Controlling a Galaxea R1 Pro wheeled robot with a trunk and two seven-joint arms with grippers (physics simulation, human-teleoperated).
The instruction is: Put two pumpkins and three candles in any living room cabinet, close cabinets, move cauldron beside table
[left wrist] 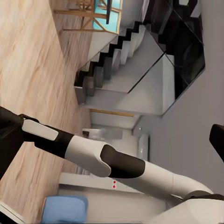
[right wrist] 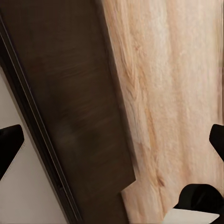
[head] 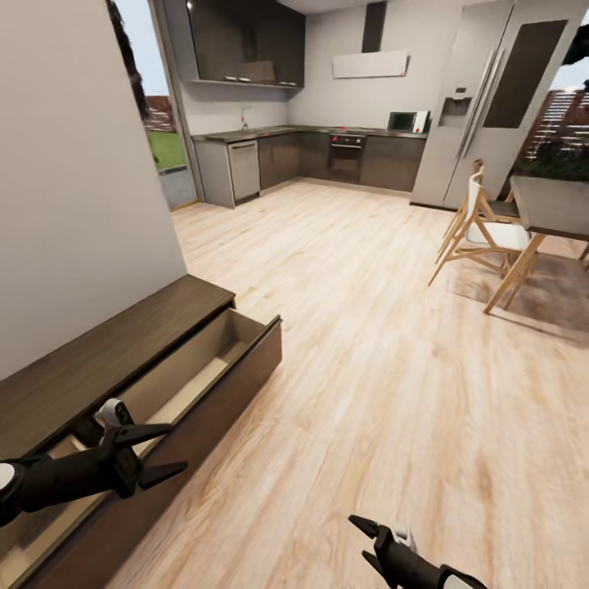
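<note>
Head view: the cabinet [head: 98, 360] runs along the wall, its drawer [head: 204, 368] pulled out. Left pincer [head: 159, 450] hovers over the drawer, fingers spread — empty. Right pincer [head: 366, 541] hangs over the floor [head: 368, 343] beside the cabinet, also spread.

Low, dark-brown wood cabinet [head: 106, 352] running along the pale wall at left of the head view, flat top bare, plain handleless front pulled out toward the plank floor, pale interior exposed. Seen close from the right wrist: dark front panel [right wrist: 79, 116] against light floorboards.
</note>
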